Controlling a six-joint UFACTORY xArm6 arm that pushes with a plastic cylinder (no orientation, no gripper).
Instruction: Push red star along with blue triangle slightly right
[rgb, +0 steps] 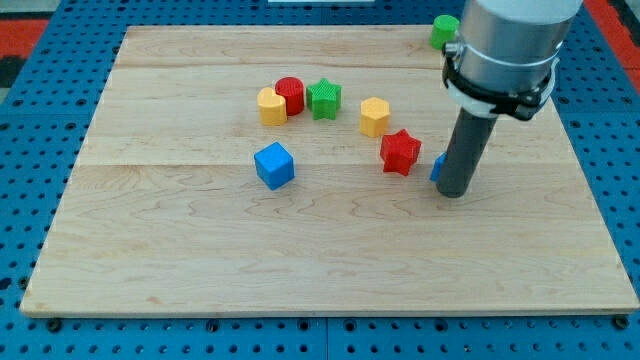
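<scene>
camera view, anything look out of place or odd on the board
Nothing is damaged or spilled. One oddity: a green block sits at the board's top edge, partly hidden by the arm. My tip hides most of the blue triangle, right of the red star.

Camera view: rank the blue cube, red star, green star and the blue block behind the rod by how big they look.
1. blue cube, nearest the camera, so partly perspective.
2. red star.
3. green star, close to the red star; farther away, so unsure.
4. blue block, mostly hidden behind my tip; true size unclear.
</scene>
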